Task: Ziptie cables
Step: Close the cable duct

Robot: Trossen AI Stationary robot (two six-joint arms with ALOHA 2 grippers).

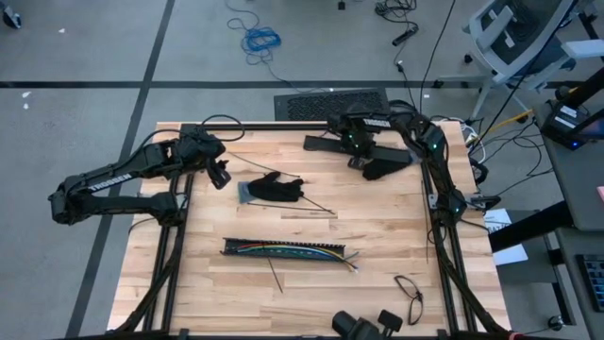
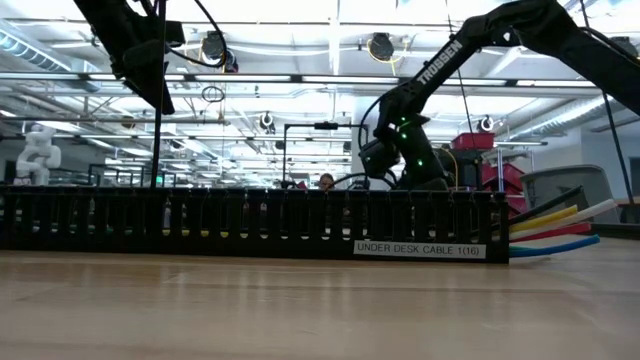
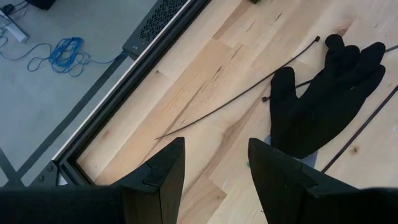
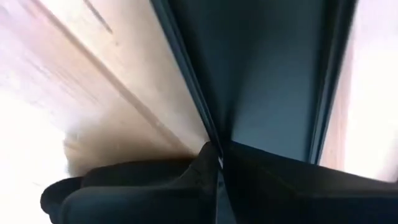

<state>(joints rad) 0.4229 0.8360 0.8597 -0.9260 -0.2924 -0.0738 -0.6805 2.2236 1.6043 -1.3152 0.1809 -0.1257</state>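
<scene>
The cables [image 1: 321, 253] lie in a long black slotted bar [image 1: 283, 250] on the near middle of the table. Their coloured ends [image 2: 555, 235] stick out of its right end. My left gripper [image 3: 214, 146] hangs open above the far left of the table [image 1: 221, 176], with nothing between its fingers. Beside it lies a black glove-like bundle [image 3: 323, 99]. My right gripper [image 4: 217, 163] is shut and points steeply down at the far middle [image 1: 357, 162], right over a dark flat piece [image 4: 267, 74]. My right gripper's shut fingertips stand at the edge of the dark flat piece [image 4: 214, 140], coming at it from above. Whether they touch or pinch it I cannot tell.
Thin black zip ties [image 3: 236, 99] lie loose beside the black bundle [image 1: 274, 188], and one [image 1: 276, 275] lies near the bar. A pair of black glasses sits near the right front. A black metal frame [image 1: 429, 203] borders the table.
</scene>
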